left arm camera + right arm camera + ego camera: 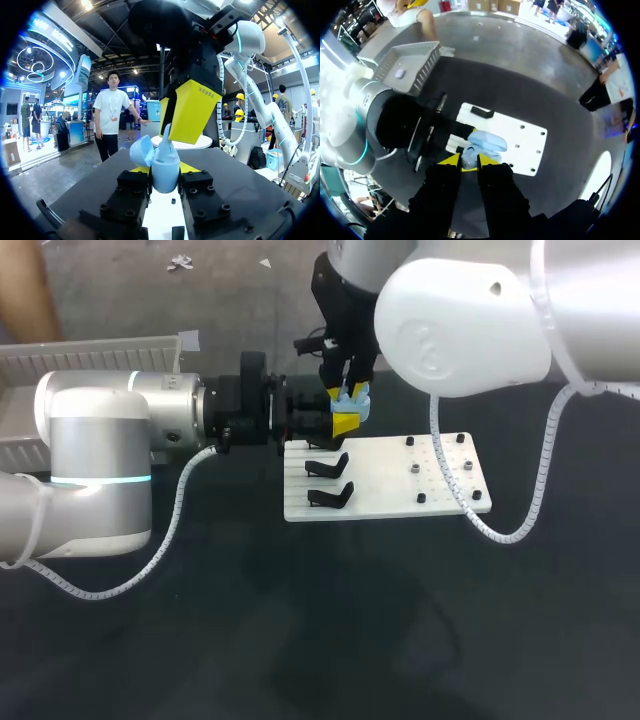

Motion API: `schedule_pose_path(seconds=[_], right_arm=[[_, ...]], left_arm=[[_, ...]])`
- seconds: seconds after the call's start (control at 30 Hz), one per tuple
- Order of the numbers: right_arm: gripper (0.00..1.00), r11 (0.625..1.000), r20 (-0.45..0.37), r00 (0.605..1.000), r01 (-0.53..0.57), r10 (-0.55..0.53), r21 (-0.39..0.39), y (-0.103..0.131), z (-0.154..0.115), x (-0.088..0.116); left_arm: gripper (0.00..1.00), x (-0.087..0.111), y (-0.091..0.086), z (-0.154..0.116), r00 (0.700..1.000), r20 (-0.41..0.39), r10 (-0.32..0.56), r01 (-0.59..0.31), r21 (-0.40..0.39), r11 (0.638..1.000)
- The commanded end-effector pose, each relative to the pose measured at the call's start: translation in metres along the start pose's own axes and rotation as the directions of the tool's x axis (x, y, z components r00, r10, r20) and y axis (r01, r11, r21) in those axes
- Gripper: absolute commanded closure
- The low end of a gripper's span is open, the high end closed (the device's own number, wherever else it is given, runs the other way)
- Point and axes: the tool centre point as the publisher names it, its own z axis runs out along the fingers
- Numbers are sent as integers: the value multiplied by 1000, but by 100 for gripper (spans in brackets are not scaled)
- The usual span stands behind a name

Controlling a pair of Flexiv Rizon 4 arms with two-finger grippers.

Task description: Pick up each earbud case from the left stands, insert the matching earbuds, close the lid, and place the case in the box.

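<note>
Two grippers meet over the left end of the white board [440,465]. The left gripper [165,170] pinches the pale-blue earbud case [165,179] from two sides, with the body upright and the lid [141,150] hinged open to one side. The right gripper [176,112] hangs directly above, its yellow tips closed on an earbud [167,140] whose lower end sits at the case mouth; how deep it is seated cannot be told. Judged handling: the case is light, rigid and smooth-shelled, liable to slip or twist under a downward push, so the hold belongs low on its sides, clear of the hinge. The earbud is tiny and glossy, best held by its stem. Three black stands [328,466] sit on the board close by; the box [100,345] lies well to the left
</note>
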Motion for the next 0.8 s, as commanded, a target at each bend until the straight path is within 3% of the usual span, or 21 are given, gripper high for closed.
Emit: schedule_pose_path(seconds=[0.03,0.8], right_arm=[[100,1000,-6,1000,1,-1,-1,-1,1,-3],[100,1000,-31,999,26,-26,-4,-3,5,-6]], left_arm=[[100,1,-1,0,1000,3,2,-2,-3,1000],[100,1,-1,0,1000,3,2,-2,-3,1000]])
